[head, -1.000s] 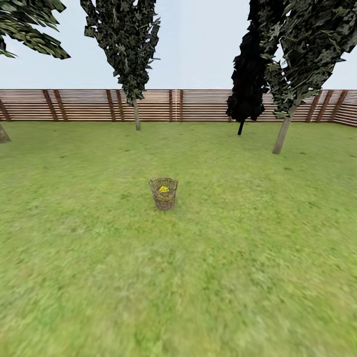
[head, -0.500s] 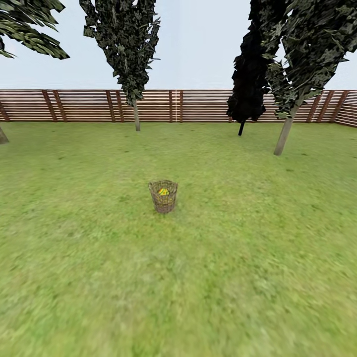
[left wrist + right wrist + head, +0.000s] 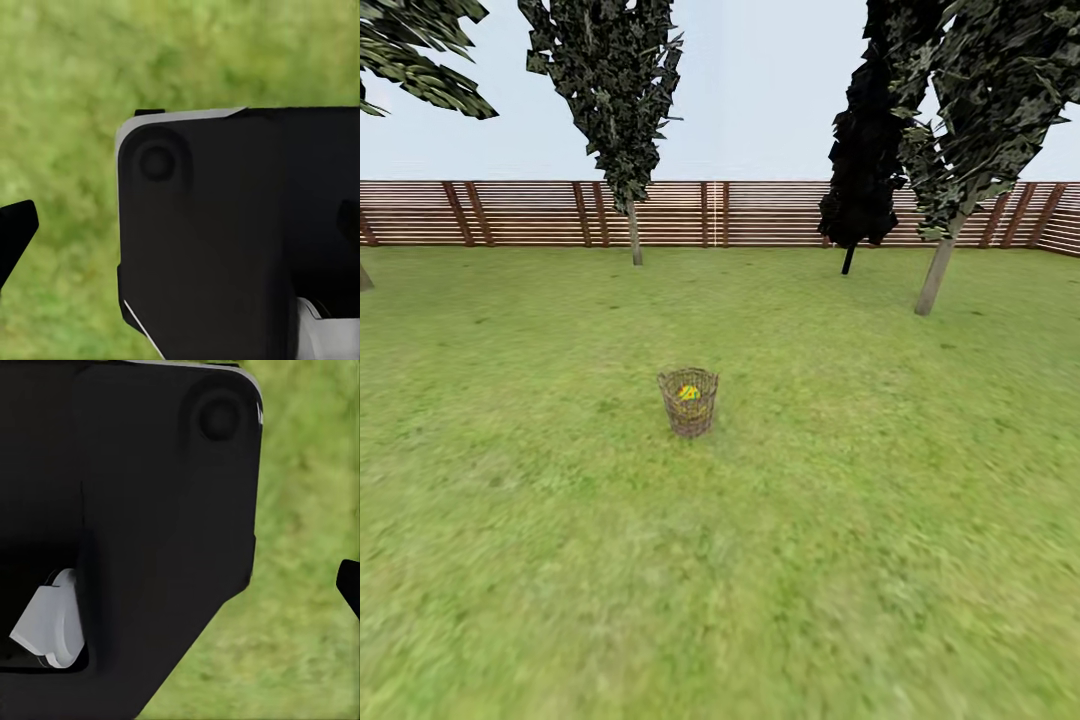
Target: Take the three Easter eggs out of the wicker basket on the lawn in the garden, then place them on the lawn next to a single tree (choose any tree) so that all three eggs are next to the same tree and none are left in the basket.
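1. Head view: the wicker basket [image 3: 688, 401] stands upright mid-lawn [image 3: 860, 560], well ahead of the robot; yellow Easter eggs [image 3: 689, 392] show through its open top, count unclear. A pale-trunked tree [image 3: 935, 275] rises far right, before the fence [image 3: 760, 212]
2. Left wrist view: a dark housing [image 3: 225, 232] hangs over grass; the left claw's opening cannot be judged
3. Right wrist view: likewise for the right claw. The eggs look light, hard and slippery; grip each gently around its widest middle
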`<state>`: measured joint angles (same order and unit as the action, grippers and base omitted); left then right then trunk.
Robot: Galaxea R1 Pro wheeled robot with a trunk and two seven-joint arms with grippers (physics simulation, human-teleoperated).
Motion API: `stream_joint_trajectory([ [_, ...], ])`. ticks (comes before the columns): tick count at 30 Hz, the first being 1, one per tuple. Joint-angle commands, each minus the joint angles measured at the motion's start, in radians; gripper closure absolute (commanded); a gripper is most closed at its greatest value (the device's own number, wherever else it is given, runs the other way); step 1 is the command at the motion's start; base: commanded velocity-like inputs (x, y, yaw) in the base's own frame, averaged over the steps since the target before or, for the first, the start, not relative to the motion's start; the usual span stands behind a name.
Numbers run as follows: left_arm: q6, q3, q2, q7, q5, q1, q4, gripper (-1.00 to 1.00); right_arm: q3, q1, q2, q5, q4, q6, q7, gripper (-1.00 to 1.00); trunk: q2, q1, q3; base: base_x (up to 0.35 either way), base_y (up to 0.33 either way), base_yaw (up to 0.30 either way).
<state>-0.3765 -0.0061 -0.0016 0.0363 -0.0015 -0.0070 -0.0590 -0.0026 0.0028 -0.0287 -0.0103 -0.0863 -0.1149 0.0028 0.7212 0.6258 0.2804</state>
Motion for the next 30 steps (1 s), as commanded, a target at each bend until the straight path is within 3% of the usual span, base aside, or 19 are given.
stream_joint_trajectory([
  [1, -0.003, 0.0, 0.0, 0.002, 0.0, 0.0, 0.001, -1.0, -0.001, 0.0, 0.0, -0.001, -0.001, -0.002, 0.0, -1.0, 0.001, 0.001, 0.001, 0.171, 0.0, 0.0],
  [30, -0.004, 0.0, 0.0, 0.002, 0.0, 0.0, 0.001, -1.0, -0.001, 0.0, 0.001, -0.002, -0.001, -0.001, 0.0, -1.0, 0.001, 0.001, 0.001, 0.163, 0.0, 0.0],
])
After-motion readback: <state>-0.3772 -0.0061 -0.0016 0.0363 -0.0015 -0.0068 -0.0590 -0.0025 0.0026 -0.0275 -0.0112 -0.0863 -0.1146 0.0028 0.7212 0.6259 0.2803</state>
